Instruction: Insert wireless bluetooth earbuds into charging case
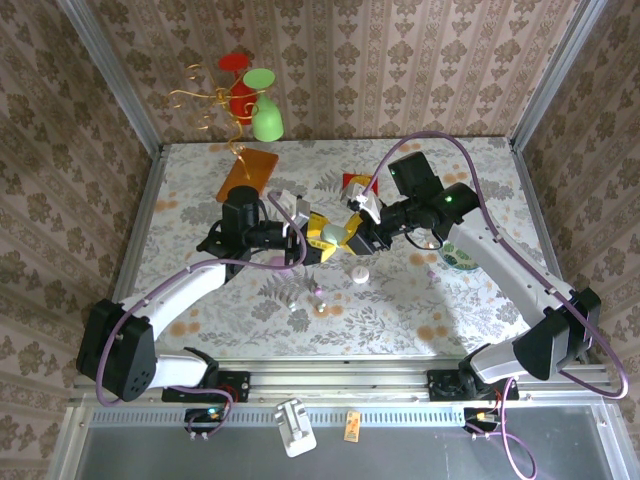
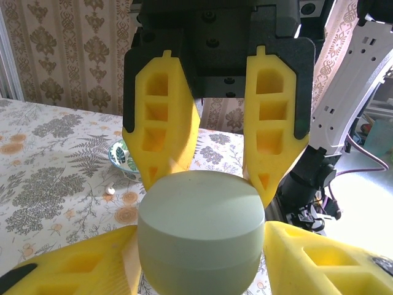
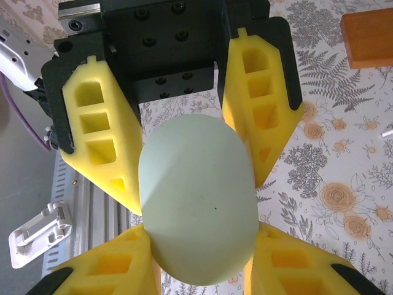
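Closed pale-green case [image 3: 196, 203] in right pincer [image 3: 202, 261]

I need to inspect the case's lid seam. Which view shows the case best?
Left wrist: the case fills the foreground, seam visible. Right wrist shows its smooth rounded face; from the top, yellow jaws mostly hide it.

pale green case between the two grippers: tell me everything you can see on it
The charging case is a pale green, rounded pebble, smooth and matte like plastic. A thin seam runs around it and the lid looks closed; one tiny dark speck marks the shell. It is held above the floral table, near mid-workspace. The right gripper pinches it, and the left gripper flanks it from the opposite side, though I cannot tell whether that one actually grips.
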Robot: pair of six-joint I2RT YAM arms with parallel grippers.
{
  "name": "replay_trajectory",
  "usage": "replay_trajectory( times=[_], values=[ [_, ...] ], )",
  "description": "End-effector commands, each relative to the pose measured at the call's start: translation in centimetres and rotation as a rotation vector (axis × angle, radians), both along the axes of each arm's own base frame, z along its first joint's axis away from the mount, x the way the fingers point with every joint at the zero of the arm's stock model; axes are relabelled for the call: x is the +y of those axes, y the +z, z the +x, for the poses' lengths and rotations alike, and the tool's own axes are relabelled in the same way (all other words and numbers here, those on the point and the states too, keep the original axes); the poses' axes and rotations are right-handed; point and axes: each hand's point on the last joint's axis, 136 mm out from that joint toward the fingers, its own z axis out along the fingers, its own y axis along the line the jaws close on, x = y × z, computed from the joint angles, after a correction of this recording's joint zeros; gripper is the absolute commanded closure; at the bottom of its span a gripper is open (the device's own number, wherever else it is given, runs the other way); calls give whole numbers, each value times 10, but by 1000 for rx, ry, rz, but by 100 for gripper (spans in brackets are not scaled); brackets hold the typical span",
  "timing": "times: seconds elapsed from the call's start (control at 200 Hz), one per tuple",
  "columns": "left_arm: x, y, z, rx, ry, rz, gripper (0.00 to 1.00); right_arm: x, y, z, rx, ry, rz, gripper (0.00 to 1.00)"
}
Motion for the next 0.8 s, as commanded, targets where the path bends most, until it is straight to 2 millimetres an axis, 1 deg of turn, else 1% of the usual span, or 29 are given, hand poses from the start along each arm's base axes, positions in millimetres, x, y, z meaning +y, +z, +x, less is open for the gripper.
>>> replay_trajectory(
  times=[0.0,0.135,0.23,0.315,0.45,0.525,0.795],
  values=[
    [1,7,-5,-14,-18,-20,50,0,0,-1,7,-2,6,73],
    [1,7,-6,-13,-23,-20,61,0,1,-1,6,-2,9,73],
    [1,7,-7,-15,-26,-21,66,0,1,-1,6,-3,11,73],
    [1,6,-7,-17,-28,-20,70,0,2,1,-1,-12,12,66],
    [2,6,-9,-21,-34,-22,71,-1,5,7,-15,-40,24,52],
    [2,5,-9,-22,-34,-21,71,-2,7,11,-17,-62,37,48],
    [3,5,-11,-35,-34,-23,71,-9,13,26,-28,-123,67,45]
  ],
)
